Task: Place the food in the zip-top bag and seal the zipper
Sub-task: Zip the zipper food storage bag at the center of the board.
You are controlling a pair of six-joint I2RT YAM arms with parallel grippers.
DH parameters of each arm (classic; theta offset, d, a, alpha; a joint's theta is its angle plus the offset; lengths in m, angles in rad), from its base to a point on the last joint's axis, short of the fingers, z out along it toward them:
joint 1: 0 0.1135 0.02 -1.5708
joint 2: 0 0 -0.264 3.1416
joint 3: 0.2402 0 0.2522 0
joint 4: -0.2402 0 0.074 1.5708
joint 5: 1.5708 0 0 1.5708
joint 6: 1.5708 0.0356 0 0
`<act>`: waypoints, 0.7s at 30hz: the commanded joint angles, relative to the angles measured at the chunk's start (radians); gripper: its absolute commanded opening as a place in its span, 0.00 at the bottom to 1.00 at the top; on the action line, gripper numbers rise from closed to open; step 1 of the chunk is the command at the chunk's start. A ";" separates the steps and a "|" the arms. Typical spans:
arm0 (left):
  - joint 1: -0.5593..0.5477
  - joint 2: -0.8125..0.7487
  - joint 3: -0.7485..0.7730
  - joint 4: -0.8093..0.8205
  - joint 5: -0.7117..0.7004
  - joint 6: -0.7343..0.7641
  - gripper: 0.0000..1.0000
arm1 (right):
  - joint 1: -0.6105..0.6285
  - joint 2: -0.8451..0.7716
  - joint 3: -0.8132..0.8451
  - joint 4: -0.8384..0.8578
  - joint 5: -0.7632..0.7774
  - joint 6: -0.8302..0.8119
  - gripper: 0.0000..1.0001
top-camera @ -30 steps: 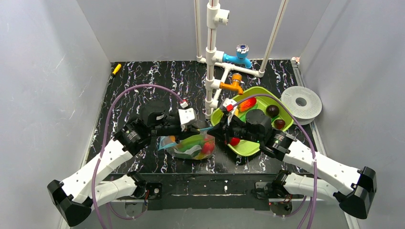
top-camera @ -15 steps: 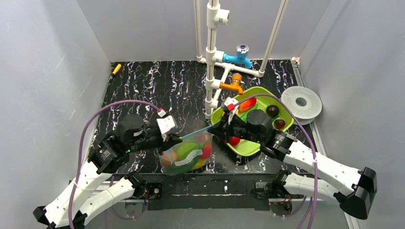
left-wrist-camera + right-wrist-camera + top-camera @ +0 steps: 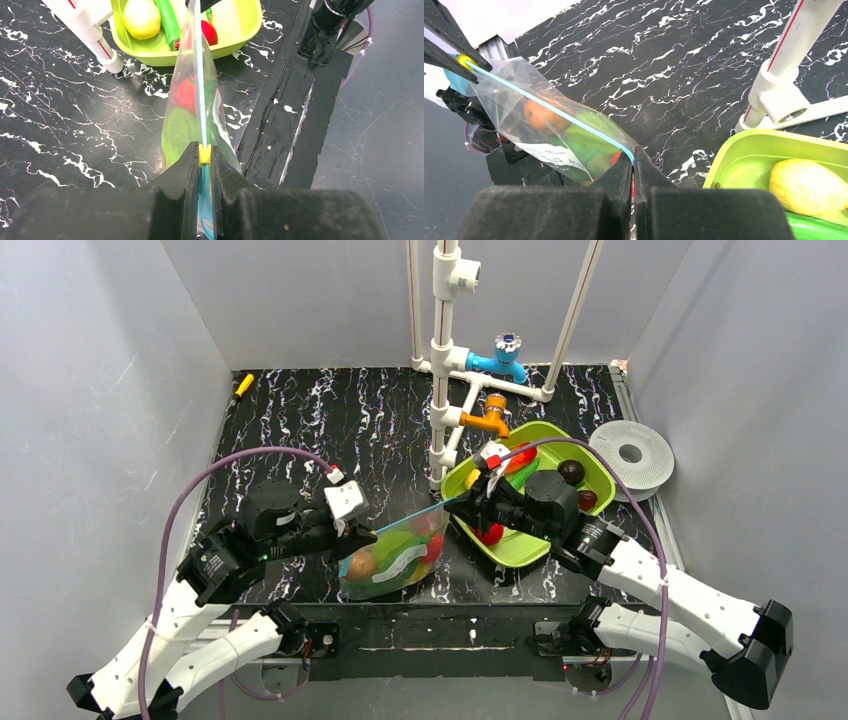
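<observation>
Lower centre of the overhead frame: the zip-top bag [image 3: 392, 558], filled with toy food [image 3: 362, 563], hangs stretched between two arms. The left gripper [image 3: 366, 534] is clamped on the zipper [image 3: 410, 517] at its yellow slider [image 3: 204, 154]. The right gripper [image 3: 461, 506] pinches the opposite corner, beside the lime-green tray [image 3: 520, 548].

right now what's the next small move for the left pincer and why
Probably draw the left pincer a touch further from the right pincer. It is shut on the slider, the zipper runs taut between them, and some zipper shows behind the slider, so the bag may not be fully sealed.
</observation>
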 commanded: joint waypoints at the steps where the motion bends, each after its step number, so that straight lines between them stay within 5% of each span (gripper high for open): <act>1: 0.008 -0.031 0.064 -0.161 -0.001 -0.026 0.00 | -0.072 -0.027 -0.006 0.006 0.172 -0.020 0.01; 21: 0.007 -0.068 0.160 -0.384 0.014 -0.187 0.04 | -0.093 -0.020 -0.023 0.017 0.127 -0.014 0.01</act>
